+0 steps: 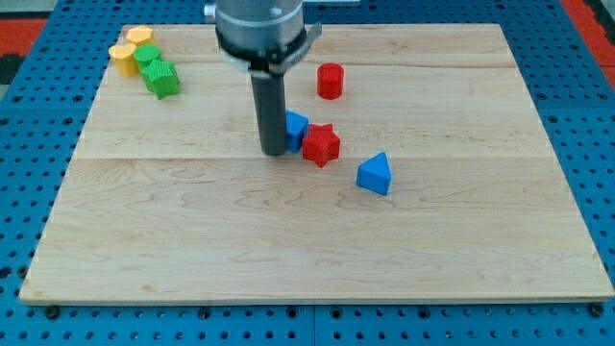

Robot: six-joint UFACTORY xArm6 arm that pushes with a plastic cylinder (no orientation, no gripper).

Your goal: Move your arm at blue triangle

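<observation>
The blue triangle lies on the wooden board, right of the middle. My tip stands on the board well to its left, touching the left side of a blue block that the rod partly hides. A red star block sits between that blue block and the blue triangle, apart from the triangle.
A red cylinder stands toward the view's top, right of the rod. At the top left corner are two yellow blocks and two green blocks, clustered together. A blue perforated table surrounds the board.
</observation>
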